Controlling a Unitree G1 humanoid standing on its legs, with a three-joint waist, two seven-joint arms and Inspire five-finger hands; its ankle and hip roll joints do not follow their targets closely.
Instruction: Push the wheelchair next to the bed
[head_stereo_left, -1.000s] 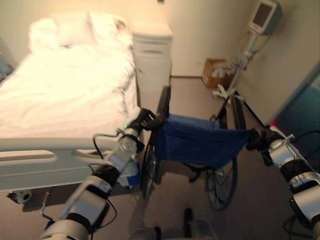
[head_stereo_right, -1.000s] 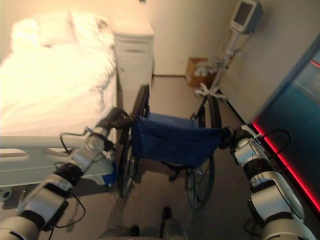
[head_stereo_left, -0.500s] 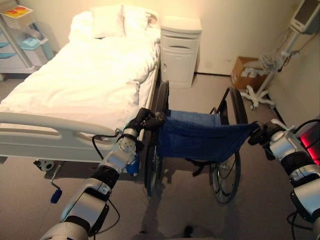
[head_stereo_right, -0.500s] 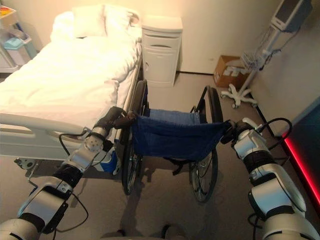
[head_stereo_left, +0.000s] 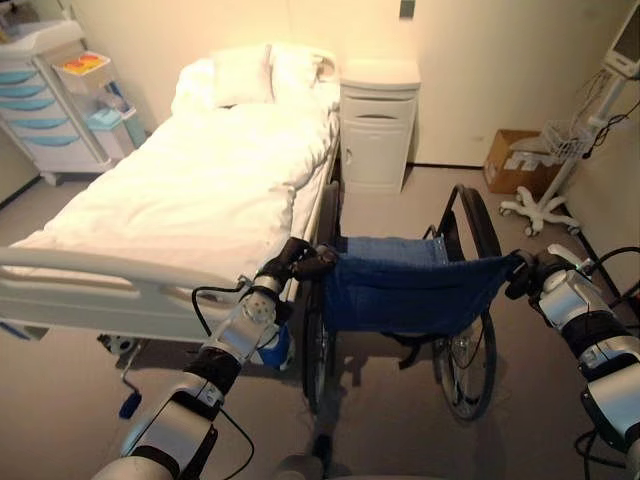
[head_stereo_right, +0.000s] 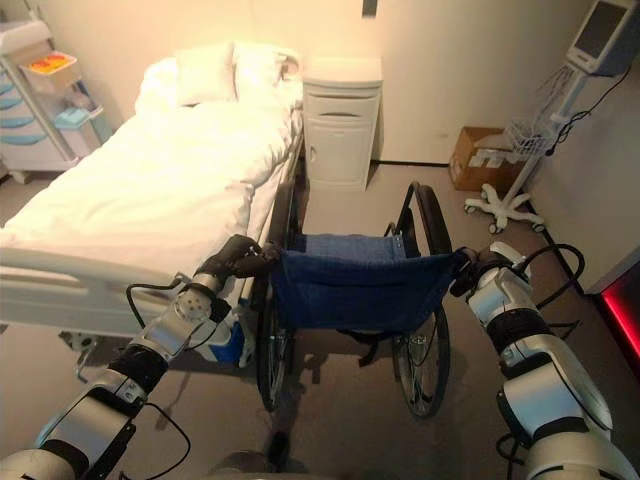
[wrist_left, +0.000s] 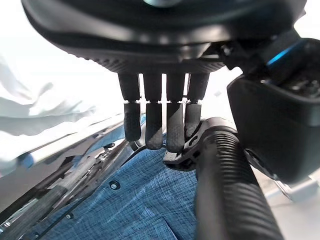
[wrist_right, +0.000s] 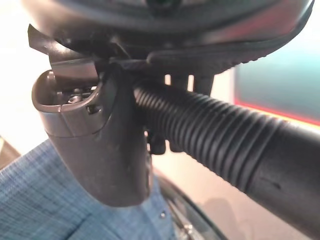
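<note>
Left hand (head_stereo_left: 293, 258) and right hand (head_stereo_right: 478, 268) each wrapped round a push handle of the wheelchair (head_stereo_left: 400, 290), likely firmly, bed (head_stereo_left: 200, 190) just left of it.

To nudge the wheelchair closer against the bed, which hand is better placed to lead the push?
Probably the right hand: it grips the handle on the wheelchair side away from the bed; the left hand holds the bedside handle.

The right hand (wrist_right: 110, 150) curls round the wheelchair's ribbed black handle (wrist_right: 220, 145), above its blue fabric back (wrist_right: 55, 200).
</note>
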